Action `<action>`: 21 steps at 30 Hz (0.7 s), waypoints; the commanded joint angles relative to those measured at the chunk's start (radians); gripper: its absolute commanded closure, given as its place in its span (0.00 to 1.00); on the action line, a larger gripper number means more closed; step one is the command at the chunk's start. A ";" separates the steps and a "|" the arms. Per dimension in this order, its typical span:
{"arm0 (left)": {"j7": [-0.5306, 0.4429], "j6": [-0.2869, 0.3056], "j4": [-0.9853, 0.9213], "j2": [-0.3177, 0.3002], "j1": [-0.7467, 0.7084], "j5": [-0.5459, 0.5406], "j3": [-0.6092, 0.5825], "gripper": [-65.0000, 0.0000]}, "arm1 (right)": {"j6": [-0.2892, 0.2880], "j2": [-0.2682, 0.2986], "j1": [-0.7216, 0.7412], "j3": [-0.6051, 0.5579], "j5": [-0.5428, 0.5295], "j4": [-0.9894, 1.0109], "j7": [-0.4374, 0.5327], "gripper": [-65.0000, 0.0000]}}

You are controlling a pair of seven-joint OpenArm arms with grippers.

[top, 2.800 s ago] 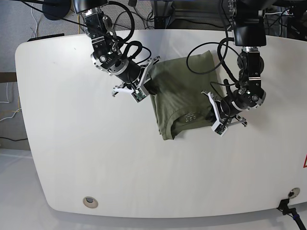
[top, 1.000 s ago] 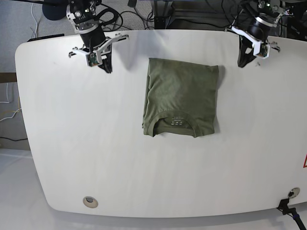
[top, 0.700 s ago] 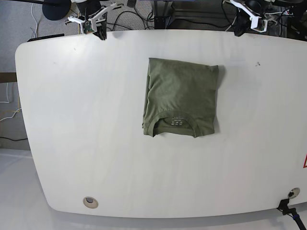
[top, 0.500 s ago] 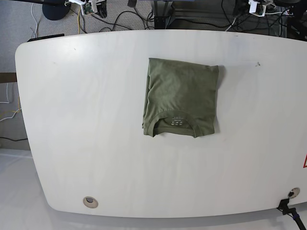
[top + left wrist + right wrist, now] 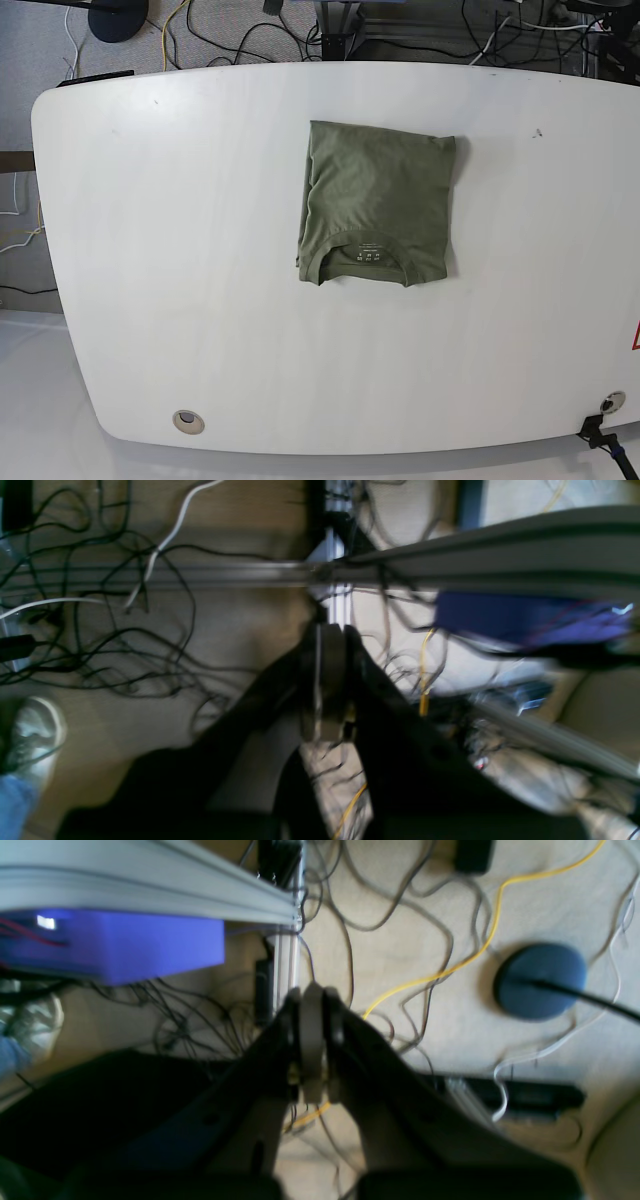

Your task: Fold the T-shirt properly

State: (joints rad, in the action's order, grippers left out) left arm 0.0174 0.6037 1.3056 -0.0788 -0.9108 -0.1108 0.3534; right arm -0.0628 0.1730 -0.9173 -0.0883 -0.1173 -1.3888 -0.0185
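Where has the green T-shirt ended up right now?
In the base view, the T-shirt lies folded on the white table, a little right of centre and toward the far edge, collar facing the near side, with nothing touching it.

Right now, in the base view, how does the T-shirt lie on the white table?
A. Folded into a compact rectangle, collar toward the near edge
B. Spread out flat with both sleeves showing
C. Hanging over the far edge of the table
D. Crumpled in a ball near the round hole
A: the olive-green T-shirt lies as a neat folded rectangle on the white table, its ribbed collar and inside label at the near side, no sleeves sticking out.
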 commanded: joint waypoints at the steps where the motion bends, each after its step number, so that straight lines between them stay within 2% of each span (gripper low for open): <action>1: 0.003 0.006 -0.103 -0.005 0.040 0.044 -0.024 1.00 | -0.004 0.004 0.020 -0.008 -0.002 0.099 0.002 1.00; 4: 0.003 0.006 -0.289 -0.005 0.158 0.061 -0.029 1.00 | -0.004 -0.020 0.111 -0.023 -0.002 0.228 0.002 1.00; 11: -0.003 0.005 -0.660 -0.005 0.373 0.171 -0.029 1.00 | -0.006 -0.023 0.283 -0.047 -0.002 0.466 0.021 1.00; 19: -0.003 0.002 -0.952 -0.005 0.580 0.230 -0.029 1.00 | -0.006 -0.039 0.481 -0.084 -0.003 0.826 0.144 1.00; 20: -0.003 -0.015 -0.972 -0.005 0.597 0.231 -0.029 1.00 | -0.006 -0.049 0.508 -0.084 -0.002 0.872 0.148 1.00; 21: -0.003 -0.058 -0.984 -0.005 0.614 0.231 -0.029 1.00 | -0.006 -0.051 0.539 -0.084 -0.002 0.911 0.148 1.00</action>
State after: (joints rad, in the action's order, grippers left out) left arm 0.0101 0.5823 0.3347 -0.0788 -0.3000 0.1196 0.3244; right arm -0.0589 0.1287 -0.3767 -0.1711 -0.1196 -0.5121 0.1303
